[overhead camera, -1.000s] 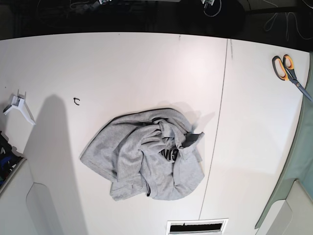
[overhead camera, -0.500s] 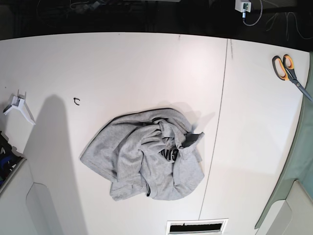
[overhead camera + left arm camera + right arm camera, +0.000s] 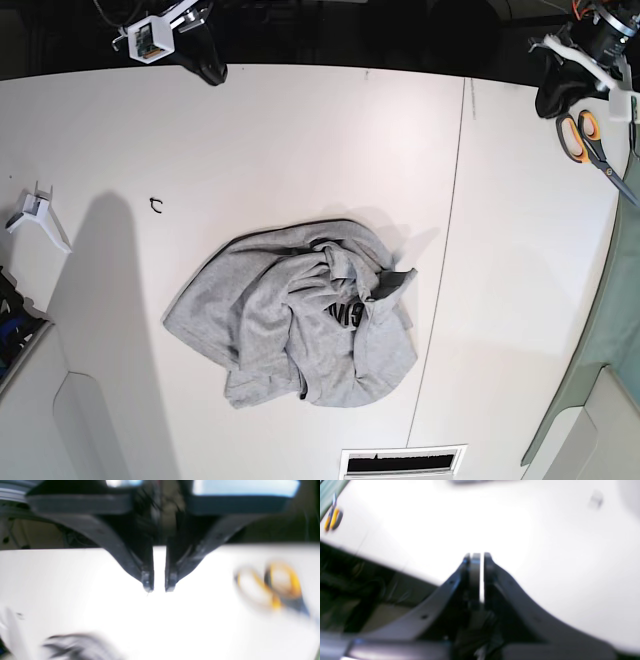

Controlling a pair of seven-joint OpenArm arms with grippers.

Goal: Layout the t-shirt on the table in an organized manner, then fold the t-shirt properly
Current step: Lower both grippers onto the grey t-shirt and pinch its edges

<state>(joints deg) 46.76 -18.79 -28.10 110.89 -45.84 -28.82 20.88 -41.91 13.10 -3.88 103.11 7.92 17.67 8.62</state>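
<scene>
The light grey t-shirt (image 3: 300,320) lies crumpled in a heap on the white table (image 3: 300,130), with black lettering partly showing in its folds. Both grippers hang over the far edge, well away from it. My right gripper (image 3: 208,68) is at the far left of the base view. In its wrist view the right gripper (image 3: 481,555) shows only a thin slit between its fingers, with nothing in it. My left gripper (image 3: 555,98) is at the far right beside the scissors. Up close, the left gripper (image 3: 158,588) stands slightly open and empty. The t-shirt (image 3: 80,647) is a blur low on the left.
Orange-handled scissors (image 3: 590,140) lie at the far right corner, also seen as scissors (image 3: 272,587) and scissors (image 3: 332,518). A small white stand (image 3: 35,215) sits at the left edge. A grey-green panel (image 3: 612,330) borders the right side. A dark seam (image 3: 450,230) crosses the table.
Both arms have come into the base view at the table's far edge, and my left gripper has opened a little. The t-shirt has not moved.
</scene>
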